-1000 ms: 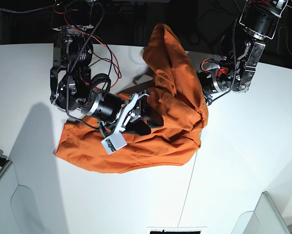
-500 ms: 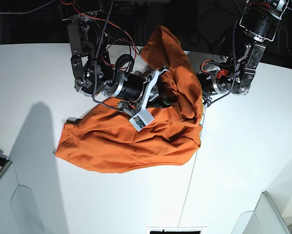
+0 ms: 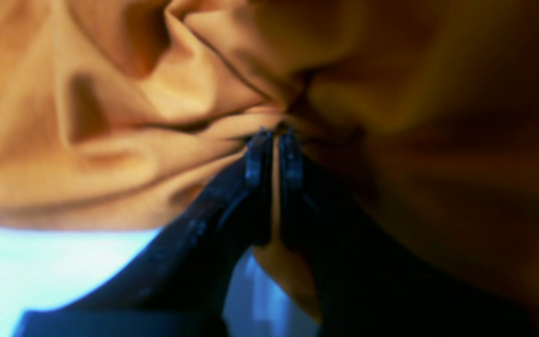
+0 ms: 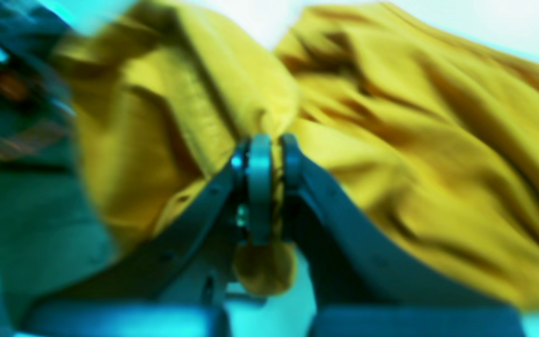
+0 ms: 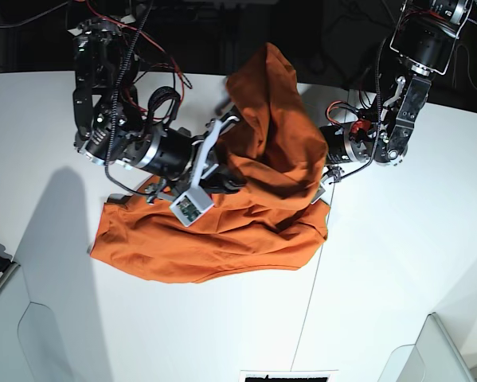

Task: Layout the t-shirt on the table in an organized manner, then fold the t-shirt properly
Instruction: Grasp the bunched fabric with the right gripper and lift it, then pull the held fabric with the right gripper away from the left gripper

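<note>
shirt: soft orange cloth t-shirt [image 5: 222, 231] lies bunched on the white desk [image 5: 397, 263], not laid out yet
left end effector [image 3: 273, 140]: pinched on cloth
right end effector [image 4: 269, 150]: clamped on a fold
left to do: spreading, all folding

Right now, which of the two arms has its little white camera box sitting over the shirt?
The right arm's gripper, on the base view's left: its white camera box overlies the t-shirt. The left gripper has its box by the shirt's right edge.

The t-shirt [image 5: 222, 231] lies bunched on the table [image 5: 397, 263], its upper part raised between the two arms.
</note>
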You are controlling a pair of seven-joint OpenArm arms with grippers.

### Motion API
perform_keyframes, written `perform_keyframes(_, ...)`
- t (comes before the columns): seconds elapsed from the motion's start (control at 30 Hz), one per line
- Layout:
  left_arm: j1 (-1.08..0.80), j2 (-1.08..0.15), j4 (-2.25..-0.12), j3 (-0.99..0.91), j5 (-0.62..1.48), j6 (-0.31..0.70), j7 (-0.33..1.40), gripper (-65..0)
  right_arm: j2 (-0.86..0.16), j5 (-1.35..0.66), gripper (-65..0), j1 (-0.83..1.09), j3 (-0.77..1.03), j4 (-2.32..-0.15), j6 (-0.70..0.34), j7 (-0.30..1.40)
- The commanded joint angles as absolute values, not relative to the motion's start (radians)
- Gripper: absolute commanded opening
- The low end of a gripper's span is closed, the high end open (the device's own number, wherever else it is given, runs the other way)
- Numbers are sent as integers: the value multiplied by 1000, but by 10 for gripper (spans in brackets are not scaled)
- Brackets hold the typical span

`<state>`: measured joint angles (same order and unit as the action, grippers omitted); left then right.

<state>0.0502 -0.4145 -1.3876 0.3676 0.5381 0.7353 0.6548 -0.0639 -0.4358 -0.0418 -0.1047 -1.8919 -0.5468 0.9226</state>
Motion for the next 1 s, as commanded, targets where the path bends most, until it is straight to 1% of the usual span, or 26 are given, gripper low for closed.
perform_keyframes(0.0, 62, -435, -1372, 366, 418, 662, 764, -590, -81, -456, -650, -52, -80, -1915, -547, 900)
perform_keyframes(0.07, 78, -436, -1372, 366, 418, 662, 765, -590, -119, -484, -650, -52, -23, -1916, -547, 922)
perform_keyframes(0.2, 86, -431, -1372, 366, 426, 659, 765, -590, -209, -603, -650, -40, 112, -1917, -547, 965)
perform_keyframes(0.27, 84, -429, -1372, 368, 426, 659, 765, -590, -254, -664, -650, -11, 183, -1917, -559, 970)
perform_keyframes(0.37, 85, -430, -1372, 368, 426, 659, 765, -590, -303, -762, -650, 52, 289, -1932, -577, 1025)
perform_keyframes(0.43, 84, -430, -1372, 368, 426, 659, 765, -590, -323, -815, -650, 110, 353, -1962, -582, 1062)
perform_keyframes(0.53, 85, -430, -1372, 368, 438, 659, 763, -590, -332, -847, -650, 210, 416, -2009, -593, 1067)
perform_keyframes(0.63, 86, -429, -1372, 368, 461, 659, 763, -590, -332, -852, -650, 276, 431, -2035, -591, 1065)
perform_keyframes(0.67, 86, -430, -1372, 368, 471, 659, 763, -590, -332, -847, -640, 281, 431, -2035, -591, 1058)
perform_keyframes(0.73, 85, -430, -1372, 368, 480, 659, 764, -590, -330, -810, -476, 277, 431, -2035, -591, 1009)
perform_keyframes(0.77, 85, -430, -1372, 368, 482, 659, 764, -590, -330, -780, -410, 273, 432, -2035, -588, 951)
perform_keyframes(0.8, 85, -430, -1372, 368, 482, 659, 764, -590, -330, -746, -367, 267, 432, -2034, -579, 879)
perform_keyframes(0.87, 85, -430, -1372, 368, 482, 659, 767, -590, -329, -693, -355, 231, 432, -2032, -559, 788)
perform_keyframes(0.97, 85, -430, -1372, 368, 483, 659, 778, -590, -329, -664, -355, 128, 431, -1993, -542, 781)
